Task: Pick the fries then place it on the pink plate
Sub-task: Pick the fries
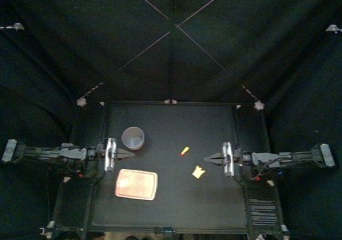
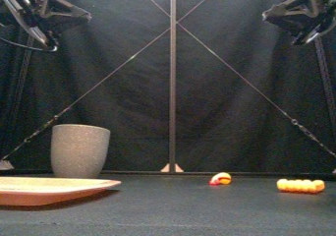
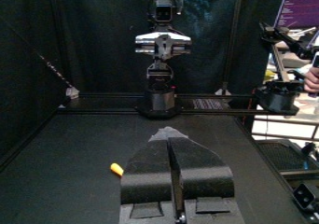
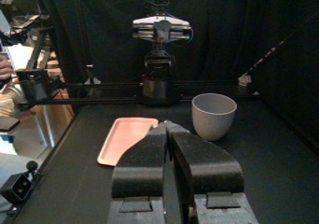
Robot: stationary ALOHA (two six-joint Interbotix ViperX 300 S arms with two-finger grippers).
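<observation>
Black worktop (image 1: 174,119): fries (image 1: 198,170) lie well to the right of the pink plate (image 1: 136,184); left claw (image 1: 115,154) and right claw (image 1: 218,160) park clenched and empty, leaving access.

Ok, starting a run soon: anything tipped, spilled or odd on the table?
Nothing stands out. The grey speckled cup stands upright, the pink tray lies flat, the fries and a small yellow-and-red toy lie apart from it, and the left tool and right tool are shut at the sides.

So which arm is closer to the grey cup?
Left. The left gripper sits close by the cup, slightly nearer the front; the right gripper is across the table.
</observation>
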